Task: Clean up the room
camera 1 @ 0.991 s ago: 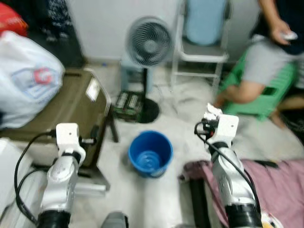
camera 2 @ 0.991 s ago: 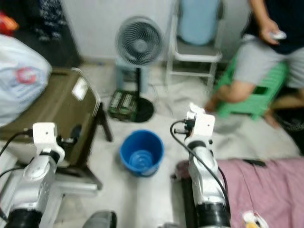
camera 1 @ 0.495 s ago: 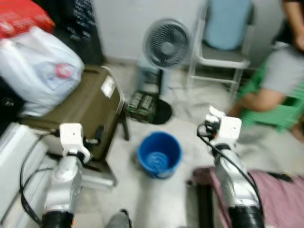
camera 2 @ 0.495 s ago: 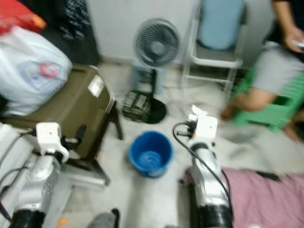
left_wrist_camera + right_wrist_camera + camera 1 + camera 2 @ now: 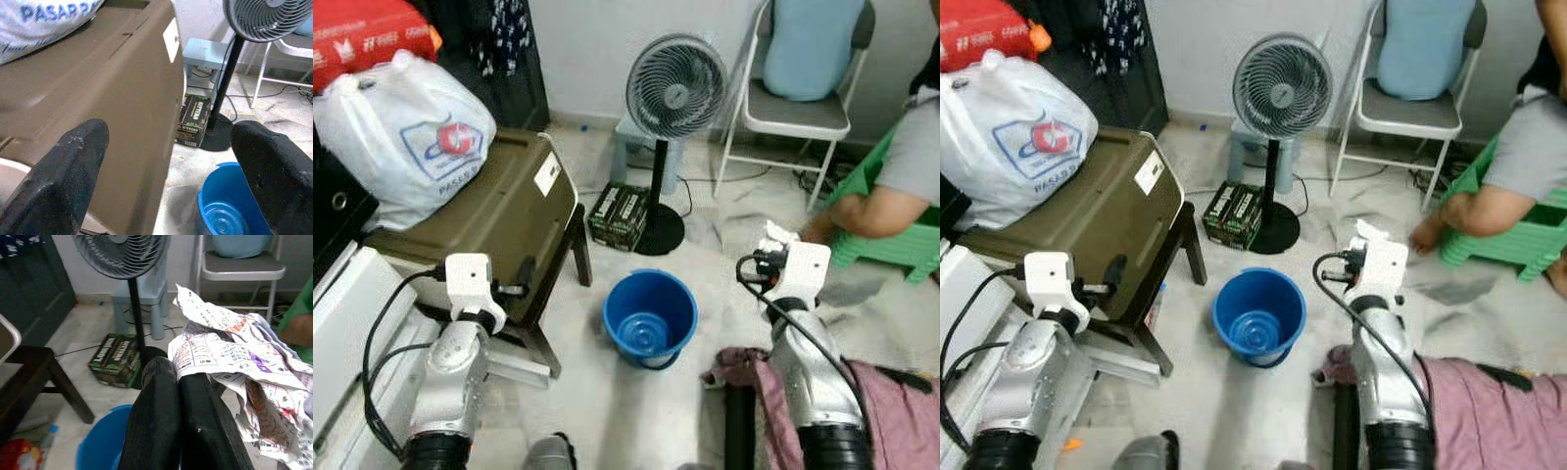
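Crumpled paper (image 5: 230, 357) pinched in right gripper (image 5: 176, 377) jaws, edge cut off | left gripper (image 5: 171, 161) jaws apart | blue bucket (image 5: 649, 315) between

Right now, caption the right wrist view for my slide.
Right claw shut on crumpled newspaper, to the right of the blue bucket, with the fan beyond.

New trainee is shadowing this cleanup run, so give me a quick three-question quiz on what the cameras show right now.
1. True or false: the right pincer is shut on a crumpled newspaper.
2. What stands on the floor between the two arms? A) a blue bucket B) a red basket C) a metal pot
3. Fill in: the left pincer is ____, with nothing between its fingers.

Key: 1 true; 2 A; 3 open.
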`<state>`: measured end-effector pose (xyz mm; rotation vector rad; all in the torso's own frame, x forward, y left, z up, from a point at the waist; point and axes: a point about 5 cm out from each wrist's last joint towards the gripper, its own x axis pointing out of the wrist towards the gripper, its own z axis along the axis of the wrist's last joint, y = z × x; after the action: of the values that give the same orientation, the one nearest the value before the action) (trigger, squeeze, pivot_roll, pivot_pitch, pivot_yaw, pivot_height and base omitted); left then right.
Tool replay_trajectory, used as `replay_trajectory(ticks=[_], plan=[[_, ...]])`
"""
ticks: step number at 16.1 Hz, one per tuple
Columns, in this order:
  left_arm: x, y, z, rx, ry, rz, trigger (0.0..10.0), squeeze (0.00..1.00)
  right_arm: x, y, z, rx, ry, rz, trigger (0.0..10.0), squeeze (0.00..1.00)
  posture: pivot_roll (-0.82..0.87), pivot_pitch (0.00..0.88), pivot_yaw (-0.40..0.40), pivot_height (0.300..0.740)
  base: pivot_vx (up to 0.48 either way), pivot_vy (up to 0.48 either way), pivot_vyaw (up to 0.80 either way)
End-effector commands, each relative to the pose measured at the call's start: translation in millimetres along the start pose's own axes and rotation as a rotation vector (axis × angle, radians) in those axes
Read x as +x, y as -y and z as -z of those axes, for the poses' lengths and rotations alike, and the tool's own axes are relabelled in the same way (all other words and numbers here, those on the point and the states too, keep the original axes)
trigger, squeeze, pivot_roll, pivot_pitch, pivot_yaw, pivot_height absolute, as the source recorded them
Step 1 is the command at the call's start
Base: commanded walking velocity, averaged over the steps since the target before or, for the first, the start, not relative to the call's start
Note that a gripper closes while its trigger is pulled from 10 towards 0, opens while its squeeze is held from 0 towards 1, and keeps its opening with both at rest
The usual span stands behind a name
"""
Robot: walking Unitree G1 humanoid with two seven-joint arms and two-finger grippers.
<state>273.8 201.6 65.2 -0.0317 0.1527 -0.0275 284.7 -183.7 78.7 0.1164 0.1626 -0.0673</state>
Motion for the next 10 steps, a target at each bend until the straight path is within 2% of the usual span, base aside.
replay_trajectory(ticks=[1, 3, 10], plan=[[-0.9, -2.4, -0.3, 0.004, -0.002, -0.006, 10.0, 0.0, 1.3, -6.0, -1.7, -0.003, 0.005, -0.019, 10.0, 0.0, -0.01, 0.061, -0.032, 0.74, 0.0, 0.0, 0.0], [-0.9, -2.1, -0.6, 0.005, -0.002, -0.003, 10.0, 0.0, 1.7, -6.6, -1.8, -0.003, 0.006, -0.022, 10.0, 0.0, -0.01, 0.061, -0.032, 0.74, 0.124, 0.0, 0.0], [-1.1, -1.7, -0.4, 0.004, 0.001, 0.0, 10.0, 0.0, 1.4, -7.0, -1.8, -0.001, 0.007, -0.023, 10.0, 0.0, -0.01, 0.063, -0.035, 0.74, 0.299, 0.0, 0.0]])
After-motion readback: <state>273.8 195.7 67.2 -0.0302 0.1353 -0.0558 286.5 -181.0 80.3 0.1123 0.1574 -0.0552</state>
